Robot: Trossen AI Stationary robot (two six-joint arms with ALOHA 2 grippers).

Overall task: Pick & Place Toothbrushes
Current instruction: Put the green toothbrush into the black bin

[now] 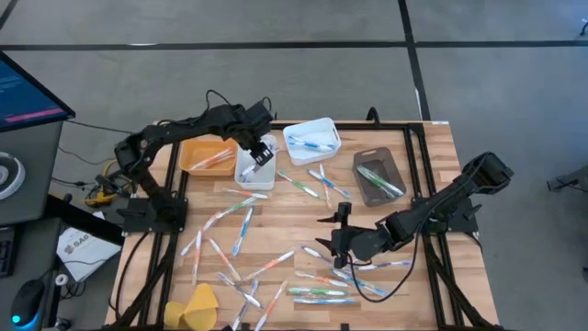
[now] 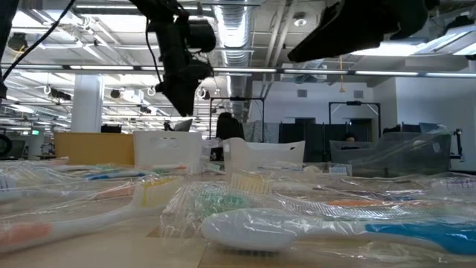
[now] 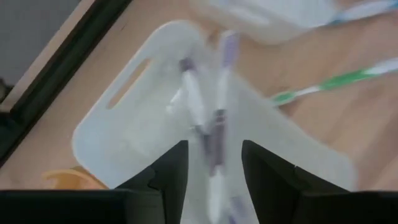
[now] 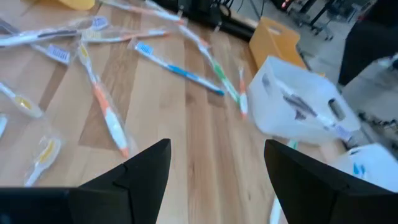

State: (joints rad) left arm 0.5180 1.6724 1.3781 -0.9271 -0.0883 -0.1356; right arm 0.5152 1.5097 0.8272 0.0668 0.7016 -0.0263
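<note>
My left gripper [image 1: 264,152] hangs open over a white bin [image 1: 250,175], fingers pointing down. In the left wrist view two purple-handled toothbrushes [image 3: 211,124] show in that bin [image 3: 124,143], one running through the gap between my fingers without visibly touching them. My right gripper [image 1: 333,234] stands open above the table's middle, pointing toward the table's left; nothing is between its fingers [image 4: 146,171]. Many wrapped toothbrushes [image 1: 243,221] lie scattered flat on the wooden table, several of them ahead of the right gripper [image 4: 106,118].
An orange bin [image 1: 207,154] stands left of the white bin. A second white bin [image 1: 312,140] holds a blue toothbrush, and a dark bin [image 1: 378,175] holds green ones. A yellow lump [image 1: 193,308] lies at the near left corner. A black frame edges the table.
</note>
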